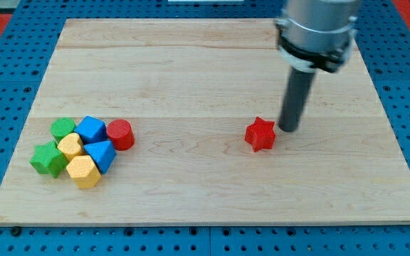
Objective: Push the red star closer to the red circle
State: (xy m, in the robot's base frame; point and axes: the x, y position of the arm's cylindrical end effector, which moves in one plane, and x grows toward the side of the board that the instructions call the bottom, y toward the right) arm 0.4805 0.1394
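The red star (260, 134) lies on the wooden board (205, 78), right of the middle. The red circle (119, 134) lies far to the view's left, at the right edge of a cluster of blocks. My tip (288, 129) stands just to the right of the red star, very close to it or touching its right side. The rod rises from there toward the view's top right.
The cluster at the view's left holds a green block (63, 129), a blue block (90, 129), a yellow block (70, 146), a blue block (101, 154), a green star-like block (48, 158) and a yellow hexagon (84, 171).
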